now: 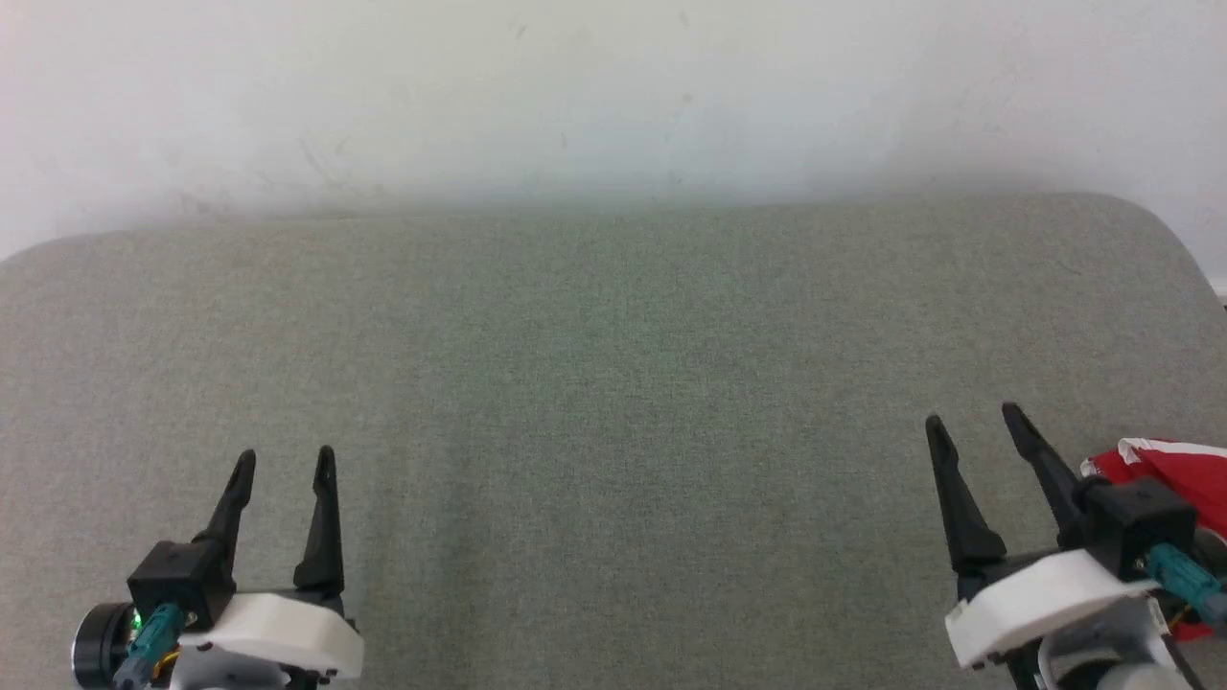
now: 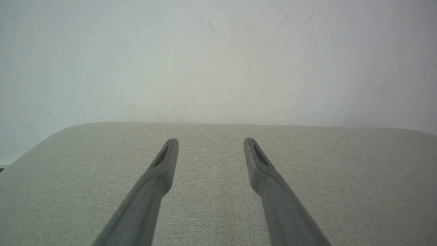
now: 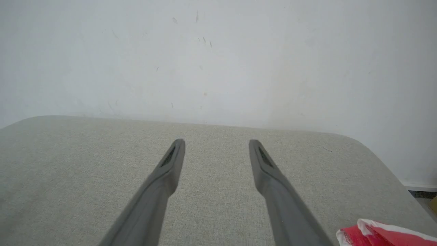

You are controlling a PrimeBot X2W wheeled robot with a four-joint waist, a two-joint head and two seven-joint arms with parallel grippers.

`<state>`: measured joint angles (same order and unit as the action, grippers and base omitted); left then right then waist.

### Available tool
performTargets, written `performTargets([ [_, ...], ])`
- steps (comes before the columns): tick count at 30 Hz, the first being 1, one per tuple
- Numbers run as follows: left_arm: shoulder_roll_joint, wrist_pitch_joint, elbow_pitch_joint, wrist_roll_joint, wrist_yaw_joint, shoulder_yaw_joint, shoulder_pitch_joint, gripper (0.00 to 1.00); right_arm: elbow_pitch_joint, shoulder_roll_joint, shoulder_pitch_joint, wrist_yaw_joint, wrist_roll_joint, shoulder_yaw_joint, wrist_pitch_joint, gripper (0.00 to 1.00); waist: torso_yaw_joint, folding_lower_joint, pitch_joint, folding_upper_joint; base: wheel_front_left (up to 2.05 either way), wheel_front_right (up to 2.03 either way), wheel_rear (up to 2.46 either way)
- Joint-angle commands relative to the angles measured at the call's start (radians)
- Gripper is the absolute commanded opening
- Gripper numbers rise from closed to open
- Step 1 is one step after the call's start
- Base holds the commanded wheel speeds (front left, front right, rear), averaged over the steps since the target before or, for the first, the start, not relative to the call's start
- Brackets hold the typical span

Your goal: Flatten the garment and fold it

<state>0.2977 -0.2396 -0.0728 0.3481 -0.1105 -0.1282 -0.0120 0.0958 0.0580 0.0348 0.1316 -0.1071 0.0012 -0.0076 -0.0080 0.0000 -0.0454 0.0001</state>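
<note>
A bunched bit of the red garment (image 1: 1174, 474) with a white edge lies at the far right of the grey-green padded surface (image 1: 613, 383), mostly hidden behind my right wrist; its corner also pokes into the right wrist view (image 3: 382, 234) at the bottom right. My right gripper (image 1: 976, 422) hovers open just left of the garment, nothing between its fingers. At the lower left my left gripper (image 1: 287, 460) is open too, over bare surface. Each wrist view shows its own gripper, left (image 2: 210, 141) and right (image 3: 216, 142), with fingers spread and empty.
A white wall (image 1: 613, 96) rises behind the padded surface. The surface has rounded far corners, one at the right (image 1: 1165, 230) and one at the left (image 2: 65, 131). A strip of floor and skirting shows beyond the right edge (image 3: 421, 188).
</note>
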Motion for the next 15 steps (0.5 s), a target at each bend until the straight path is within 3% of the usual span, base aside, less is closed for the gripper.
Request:
performTargets([
  [1,0.01,-0.007,-0.008,0.006,0.01,0.009,-0.014,1.0,0.013,-0.004,0.027,-0.001,-0.004,-0.003,0.006,1.0,0.002,0.0,0.01,-0.0001,0.0,0.0,0.0],
  [6,0.024,-0.015,-0.029,-0.014,0.031,-0.004,-0.04,1.0,0.041,-0.007,0.095,-0.001,-0.003,-0.023,0.021,1.0,0.0,0.0,0.023,-0.0001,0.0,0.0,0.0],
  [15,-0.007,-0.021,-0.027,-0.03,0.032,-0.023,-0.069,1.0,0.063,-0.008,0.151,-0.001,-0.015,-0.046,0.021,1.0,-0.005,0.0,0.041,-0.0001,0.0,0.0,0.0],
])
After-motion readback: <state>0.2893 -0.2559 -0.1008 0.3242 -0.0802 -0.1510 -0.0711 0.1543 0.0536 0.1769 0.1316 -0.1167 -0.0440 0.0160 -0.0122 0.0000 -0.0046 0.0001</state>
